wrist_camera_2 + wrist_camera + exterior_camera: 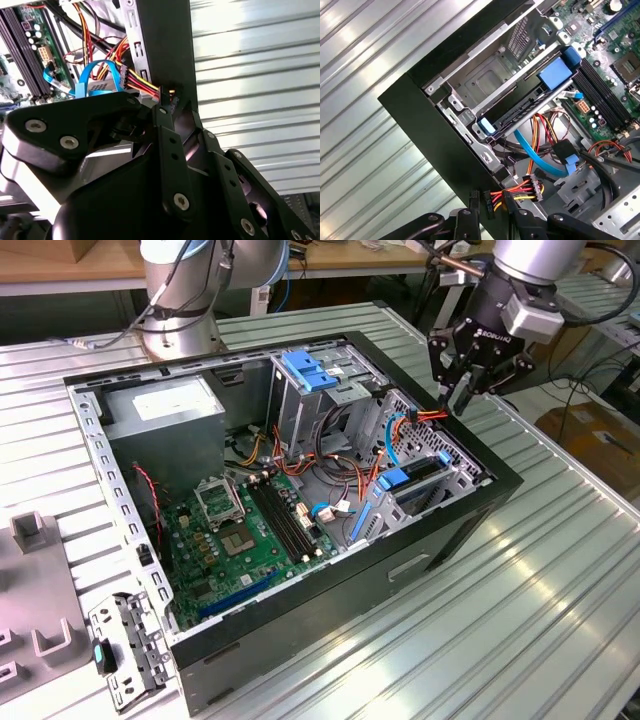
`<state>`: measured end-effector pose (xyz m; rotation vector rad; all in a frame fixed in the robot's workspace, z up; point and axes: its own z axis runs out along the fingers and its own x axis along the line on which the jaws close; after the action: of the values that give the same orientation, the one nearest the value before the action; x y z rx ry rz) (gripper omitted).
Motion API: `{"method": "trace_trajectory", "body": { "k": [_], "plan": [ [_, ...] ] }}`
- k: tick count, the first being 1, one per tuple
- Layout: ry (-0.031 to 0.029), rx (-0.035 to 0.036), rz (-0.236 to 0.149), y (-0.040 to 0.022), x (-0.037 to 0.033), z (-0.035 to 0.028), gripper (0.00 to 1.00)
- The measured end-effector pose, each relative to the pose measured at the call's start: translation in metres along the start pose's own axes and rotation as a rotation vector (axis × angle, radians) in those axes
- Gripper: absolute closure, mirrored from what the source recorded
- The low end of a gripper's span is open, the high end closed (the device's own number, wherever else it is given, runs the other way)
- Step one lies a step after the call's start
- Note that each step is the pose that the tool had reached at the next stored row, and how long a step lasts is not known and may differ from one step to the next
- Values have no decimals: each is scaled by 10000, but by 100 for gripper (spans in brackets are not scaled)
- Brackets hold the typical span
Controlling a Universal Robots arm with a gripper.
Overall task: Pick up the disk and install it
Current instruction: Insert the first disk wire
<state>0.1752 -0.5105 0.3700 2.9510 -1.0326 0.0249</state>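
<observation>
The pincer [491, 212] is part open around the wired black connector [490, 199] above the case rim [435, 130]; it should be kept square to the seated disk [520, 107], wires [517, 190] untwisted.

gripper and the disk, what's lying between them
In the first wrist view, a red-and-yellow wire bundle and a blue flat cable lie between the gripper and the disk.

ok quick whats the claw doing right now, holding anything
claw: part open around the power plug with red and yellow wires; not holding the disk
</observation>
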Motion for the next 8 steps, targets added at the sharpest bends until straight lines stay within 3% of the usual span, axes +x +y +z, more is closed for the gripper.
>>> {"method": "trace_trajectory", "body": {
  "k": [5,7,8],
  "plan": [
    [18,18,-388,-3,2,43,70],
    [21,19,-405,-2,2,33,83],
    [21,21,-414,-3,1,-5,83]
  ]
}}
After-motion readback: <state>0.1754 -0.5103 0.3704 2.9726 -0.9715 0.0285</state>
